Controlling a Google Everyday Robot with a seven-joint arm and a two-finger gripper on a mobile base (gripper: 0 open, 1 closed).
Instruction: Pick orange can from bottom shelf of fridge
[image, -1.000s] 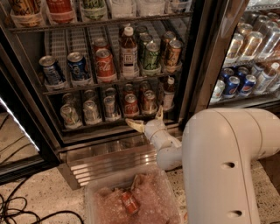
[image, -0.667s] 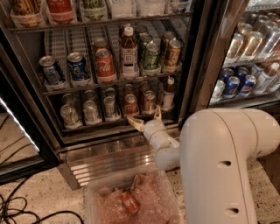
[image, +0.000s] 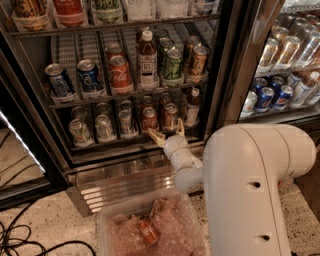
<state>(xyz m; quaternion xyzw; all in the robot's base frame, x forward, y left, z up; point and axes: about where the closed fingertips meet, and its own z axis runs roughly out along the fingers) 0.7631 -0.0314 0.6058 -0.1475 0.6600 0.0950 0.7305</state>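
I have the gripper (image: 167, 133) low at the front of the fridge (image: 241, 75), about level with the front rail of the bottom shelf (image: 112, 146). Its jaws are spread wide and hold nothing.

The orange can (image: 170, 116) stands upright at the front of its lane. The redder can (image: 149, 119) is just beside it on the left, and a small bottle (image: 192, 106) is on its right. From the jaws, the orange can lies straight ahead and farther in. It is nearly centred in the opening, if anything a shade to the right, with its long axis vertical.

As I judge it, the coming move turns on that small offset. I would nudge right a touch, then push in so the jaws pass either side of the orange can. The left tip sits close to the redder can and could clip it.
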